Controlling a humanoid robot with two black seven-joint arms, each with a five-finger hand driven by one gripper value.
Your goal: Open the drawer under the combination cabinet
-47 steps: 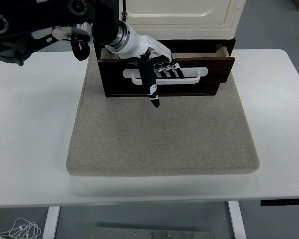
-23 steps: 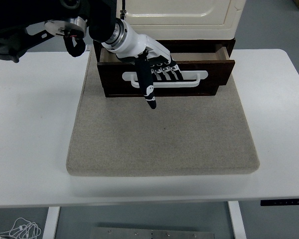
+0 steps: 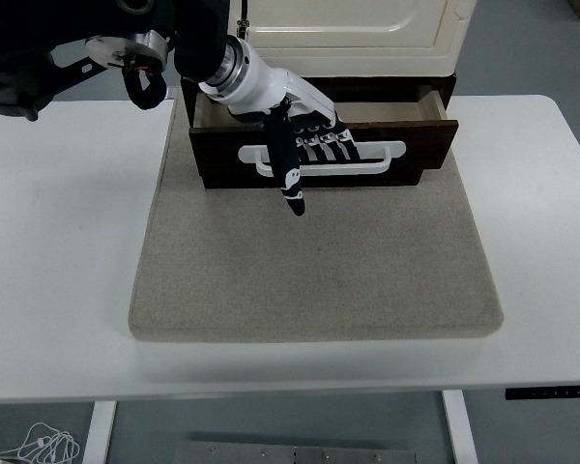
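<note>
Left robot hand has fingers hooked through the white loop handle of the dark wooden drawer, partly out beneath the cream cabinet; pulling underway, next needing a straight draw toward the counter's near edge.

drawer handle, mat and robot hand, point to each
drawer handle (image 3: 382, 150), head view, bare right end of the white bar
mat (image 3: 314, 266), head view, middle of its grey top
robot hand (image 3: 304, 121), head view, back of the hand
</note>
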